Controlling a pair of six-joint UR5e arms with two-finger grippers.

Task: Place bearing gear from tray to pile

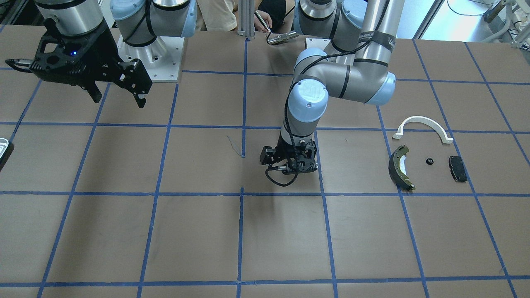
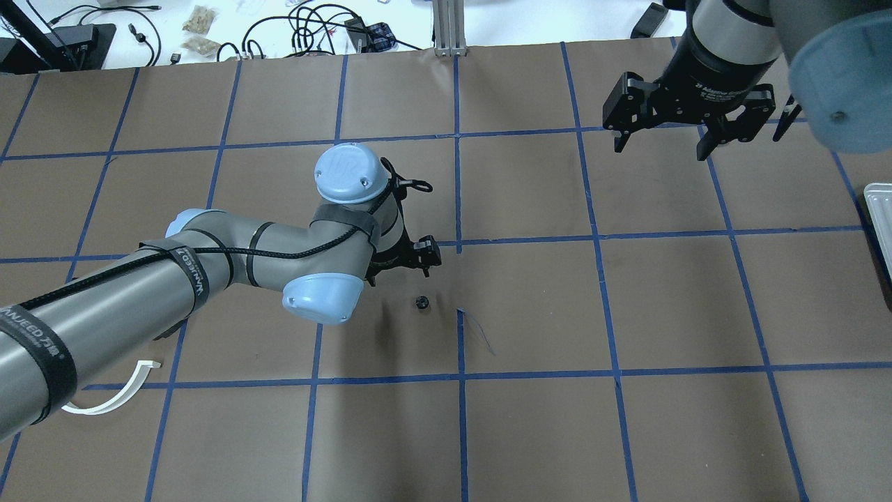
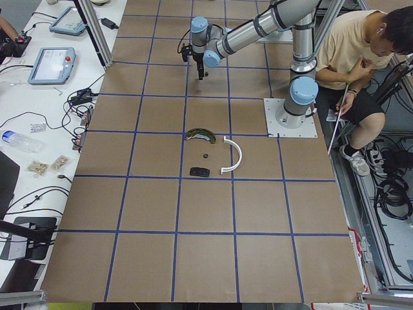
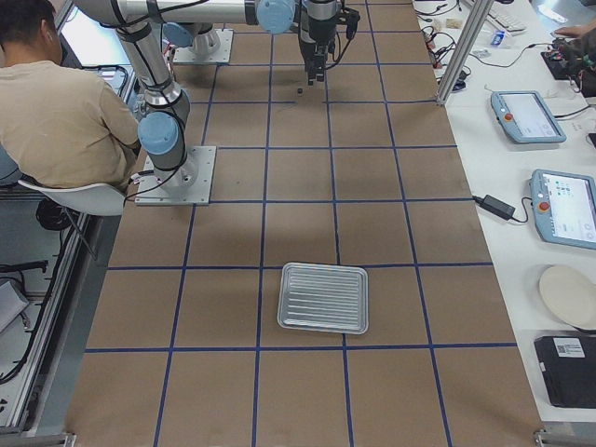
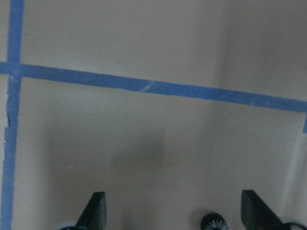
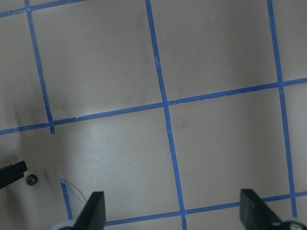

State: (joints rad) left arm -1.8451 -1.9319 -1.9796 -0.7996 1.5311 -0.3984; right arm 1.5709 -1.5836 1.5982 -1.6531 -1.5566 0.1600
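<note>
The bearing gear (image 2: 421, 302), small, black and toothed, lies on the brown table near its middle. My left gripper (image 2: 408, 258) hangs low over it and is open. In the left wrist view the gear (image 5: 214, 223) shows at the bottom edge between the open fingers, closer to the right one. My right gripper (image 2: 658, 143) is open and empty, high above the table. Only a corner of the tray (image 2: 879, 209) shows overhead. It shows whole and empty in the exterior right view (image 4: 323, 298). The pile holds a white arch (image 1: 422, 124), a brake shoe (image 1: 399, 167) and a brake pad (image 1: 457, 168).
A small black part (image 1: 430, 161) lies between the brake shoe and the brake pad. A loose thin strand (image 2: 477, 331) curls up right of the gear. A seated person (image 3: 358, 58) is behind the robot bases. Blue tape lines grid the table.
</note>
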